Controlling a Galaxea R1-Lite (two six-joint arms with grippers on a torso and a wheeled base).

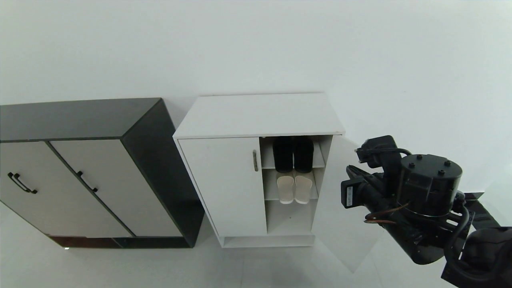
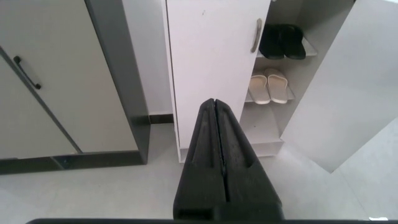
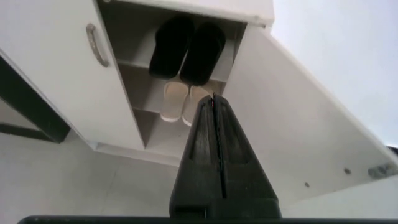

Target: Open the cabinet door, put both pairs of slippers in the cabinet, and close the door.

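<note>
Right wrist view, right hand (image 3: 214, 104) closed, facing open cabinet (image 3: 56, 81)

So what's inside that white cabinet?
On its open side, black slippers sit on the top shelf and white slippers on the shelf below. Whatever lies behind the closed door is hidden.

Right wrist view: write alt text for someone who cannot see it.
A white cabinet stands with one door open, black slippers on the top shelf and white slippers on the shelf below. The right tool, shut, points toward them.
</note>
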